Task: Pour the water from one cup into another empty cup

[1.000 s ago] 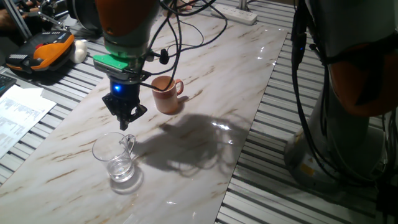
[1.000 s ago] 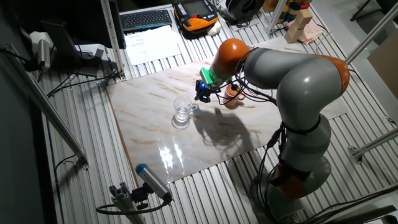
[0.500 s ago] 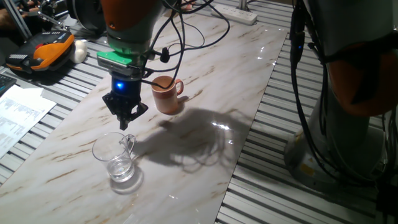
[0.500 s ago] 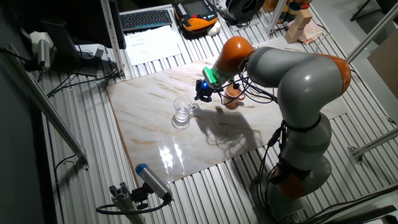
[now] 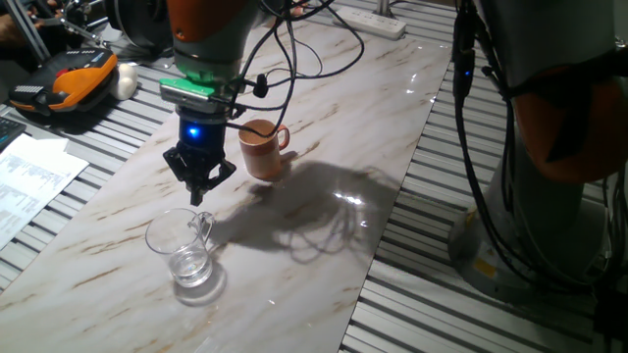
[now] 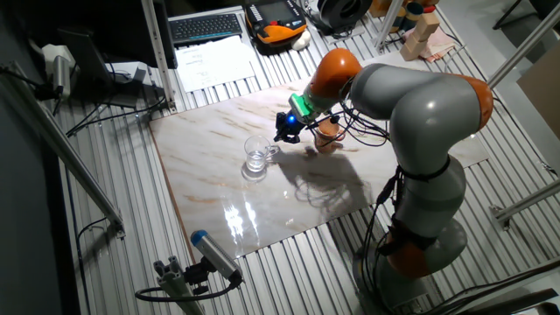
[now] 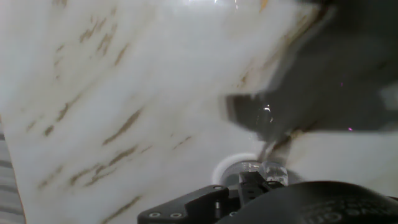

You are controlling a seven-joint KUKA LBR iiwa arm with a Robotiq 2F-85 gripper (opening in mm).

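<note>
The glass mug (image 5: 182, 245) stands upright on the marble table (image 5: 324, 127) near its front left, with a little water (image 5: 192, 268) in its bottom. My gripper (image 5: 200, 196) hangs just above and behind the mug's handle, its fingers drawn together to a point, holding nothing. The brown mug (image 5: 261, 149) stands upright behind and to the right of the gripper, handle pointing right. From the other side, the gripper (image 6: 280, 137) sits between the glass mug (image 6: 256, 156) and the brown mug (image 6: 327, 133). In the hand view the glass mug (image 7: 252, 171) shows blurred at the bottom edge.
An orange and black device (image 5: 64, 78) and papers (image 5: 29, 176) lie on the slatted bench to the left. A power strip (image 5: 368, 20) lies at the table's far end. The robot base (image 6: 420, 236) stands to the right, with cables looping over the brown mug.
The arm has shifted slightly to the right and back; the fingertips stay almost in place above the glass mug's handle. Both mugs have not moved.
</note>
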